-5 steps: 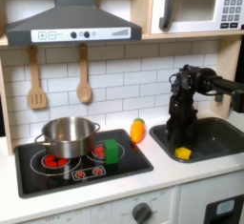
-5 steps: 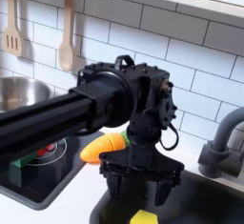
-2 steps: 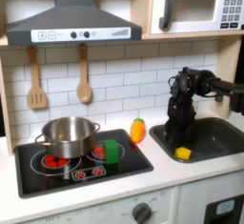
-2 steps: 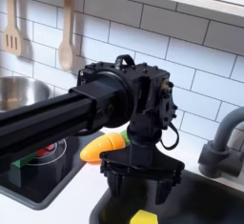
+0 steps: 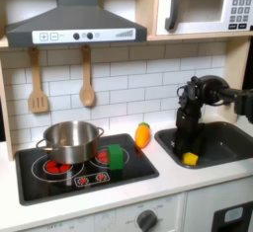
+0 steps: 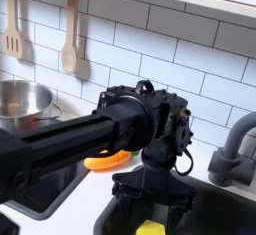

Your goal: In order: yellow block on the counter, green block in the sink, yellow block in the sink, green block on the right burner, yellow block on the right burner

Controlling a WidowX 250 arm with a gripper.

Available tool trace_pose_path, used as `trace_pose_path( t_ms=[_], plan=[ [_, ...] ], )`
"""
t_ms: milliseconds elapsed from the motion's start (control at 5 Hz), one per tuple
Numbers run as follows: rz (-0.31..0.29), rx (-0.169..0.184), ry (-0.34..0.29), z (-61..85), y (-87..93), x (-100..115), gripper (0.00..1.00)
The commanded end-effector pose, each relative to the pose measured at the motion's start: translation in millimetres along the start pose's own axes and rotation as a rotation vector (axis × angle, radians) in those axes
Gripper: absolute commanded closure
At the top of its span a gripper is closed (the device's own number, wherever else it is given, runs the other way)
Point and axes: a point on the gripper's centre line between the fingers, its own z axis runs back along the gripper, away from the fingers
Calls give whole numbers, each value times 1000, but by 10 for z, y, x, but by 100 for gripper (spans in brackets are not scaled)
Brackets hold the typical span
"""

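The yellow block (image 5: 190, 158) (image 6: 150, 227) lies in the sink (image 5: 225, 145) (image 6: 215, 211) near its left wall in the first exterior view. My gripper (image 5: 188, 147) (image 6: 152, 197) hangs just behind the block, open, with its fingers (image 6: 121, 190) spread to either side and nothing held. The green block (image 5: 117, 156) rests on the black cooktop's right burner in the first exterior view, apart from the arm. The pale counter (image 5: 158, 185) (image 6: 78, 205) runs along the front and between the cooktop and the sink.
A steel pot (image 5: 69, 140) (image 6: 20, 99) stands on the left burner. An orange-yellow toy with a green tip (image 5: 143, 134) (image 6: 104, 161) lies on the counter by the wall. The grey faucet (image 6: 232, 149) curves up at the second exterior view's right. Utensils (image 5: 87, 78) hang on the tiles.
The arm has shifted a little down in both exterior views and stayed open. The yellow block lies where it lay, and the green block has not moved.
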Motion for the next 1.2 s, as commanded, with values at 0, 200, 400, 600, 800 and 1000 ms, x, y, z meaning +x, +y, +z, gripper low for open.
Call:
trace_pose_path(
  t_ms=[0,200,400,600,800,1000],
  plan=[
    [-20,-3,39,-49,5,-126,0],
    [-31,-1,75,-144,32,-198,0],
    [-35,-13,80,-185,25,-224,0],
    [-39,-15,79,-216,15,-211,0],
    [-39,-7,68,-227,29,-170,43],
    [-44,-12,53,-209,-5,-138,100]
  ],
)
